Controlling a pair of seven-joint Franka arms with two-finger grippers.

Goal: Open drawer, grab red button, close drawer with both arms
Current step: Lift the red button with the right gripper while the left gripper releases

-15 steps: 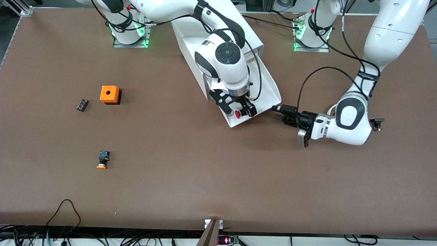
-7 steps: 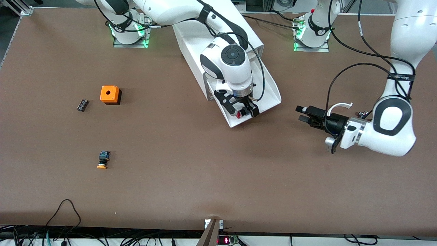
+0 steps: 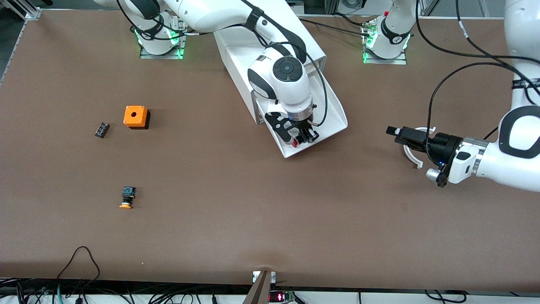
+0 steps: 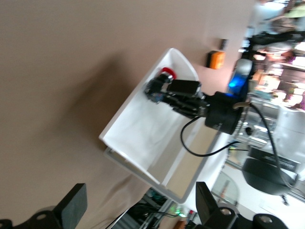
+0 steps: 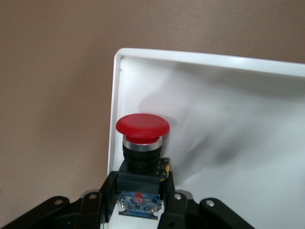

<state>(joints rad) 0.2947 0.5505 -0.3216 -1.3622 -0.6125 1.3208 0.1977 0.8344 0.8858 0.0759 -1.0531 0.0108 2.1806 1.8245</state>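
The drawer (image 3: 334, 115) is a shallow white tray pulled out of the white cabinet (image 3: 236, 46). My right gripper (image 3: 300, 138) is over the drawer's front corner, shut on the button (image 3: 295, 144). The right wrist view shows the fingers (image 5: 107, 191) clamping its black-and-blue body, with the red cap (image 5: 142, 126) sticking out over the tray's floor (image 5: 228, 143). My left gripper (image 3: 393, 134) is open and empty over the table, beside the drawer toward the left arm's end. Its wrist view shows the drawer (image 4: 138, 133) and the held button (image 4: 167, 73) from a distance.
An orange box with a hole (image 3: 136, 116), a small black part (image 3: 101, 129) and an orange-yellow-capped button (image 3: 127, 197) lie toward the right arm's end of the table. The arms' bases (image 3: 160, 40) (image 3: 386, 42) flank the cabinet.
My left gripper has drawn back from the drawer's front toward the left arm's end of the table. My right gripper, holding the button, has shifted slightly over the drawer.
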